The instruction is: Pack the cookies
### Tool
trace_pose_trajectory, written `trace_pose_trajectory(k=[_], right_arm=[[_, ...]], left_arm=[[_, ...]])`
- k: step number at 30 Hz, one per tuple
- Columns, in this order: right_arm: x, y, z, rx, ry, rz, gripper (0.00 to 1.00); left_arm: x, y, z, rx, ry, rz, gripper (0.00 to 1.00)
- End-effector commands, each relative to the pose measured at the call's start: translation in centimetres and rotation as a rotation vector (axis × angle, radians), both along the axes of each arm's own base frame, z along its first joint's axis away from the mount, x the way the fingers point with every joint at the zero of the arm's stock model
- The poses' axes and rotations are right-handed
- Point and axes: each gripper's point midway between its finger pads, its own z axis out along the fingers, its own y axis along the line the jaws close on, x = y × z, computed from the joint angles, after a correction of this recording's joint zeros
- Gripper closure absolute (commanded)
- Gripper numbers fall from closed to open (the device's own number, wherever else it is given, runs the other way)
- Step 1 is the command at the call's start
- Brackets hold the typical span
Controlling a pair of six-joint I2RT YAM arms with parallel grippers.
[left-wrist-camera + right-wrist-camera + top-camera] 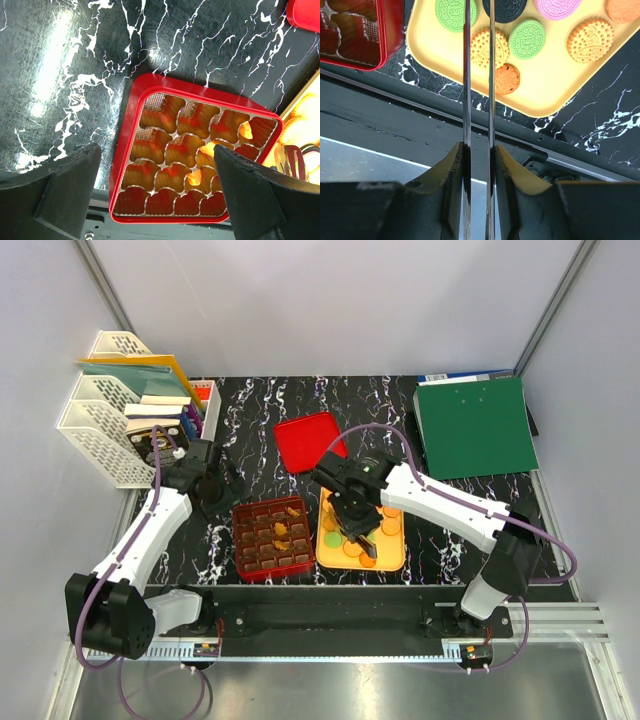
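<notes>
Over the yellow tray [555,95], right gripper [479,15] stands narrow, tips cut off among cookies [527,38]; left gripper [156,165] wide.

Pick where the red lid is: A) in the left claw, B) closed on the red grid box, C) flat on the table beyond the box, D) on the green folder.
C: the red lid lies flat on the table, past the open red grid box.

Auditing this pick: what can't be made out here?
- Right fingers, tips: cut off by the right wrist view's top edge, hidden under the right arm in the top view; grip unconfirmed.
- Some cookies on the yellow tray: top view, under that arm.
- Red box, part of the right edge: left wrist view, behind one left-gripper finger.
</notes>
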Motion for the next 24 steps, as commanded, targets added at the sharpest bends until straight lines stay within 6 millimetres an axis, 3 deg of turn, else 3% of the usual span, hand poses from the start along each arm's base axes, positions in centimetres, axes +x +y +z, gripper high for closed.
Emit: trace_pose_trajectory(k=[1,10,16,17,18,20,24], right_arm=[[1.0,0.9,3.1,0.071,-0.072,-0.008,0.87],[2.1,0.7,7.2,0.088,-0.151,-0.016,0.92],[2.0,0.4,7.0,0.078,-0.149,-0.015,0.96],[1.9,0.4,6.9,0.076,-0.144,-0.013,0.94],[1.7,0.2,6.6,0.065,-0.138,-0.009,0.83],[1.7,0.0,6.2,0.054,-0.131,-0.009,0.71],[1.0,-0.6,4.8,0.035,-0.102,0.001,0.6]], left_arm=[[0.3,-0.3,0.6,-0.024,-0.035,-0.008,0.01],[0.4,-0.4,0.7,-0.027,-0.039,-0.007,0.01],[0.4,-0.4,0.8,-0.028,-0.044,-0.003,0.01],[0.4,-0.3,0.7,-0.026,-0.043,-0.003,0.01],[0.4,-0.3,0.7,-0.026,-0.041,-0.003,0.01],[0.3,-0.3,0.7,-0.027,-0.041,-0.001,0.01],[0.4,-0.3,0.7,-0.026,-0.043,0.002,0.01]])
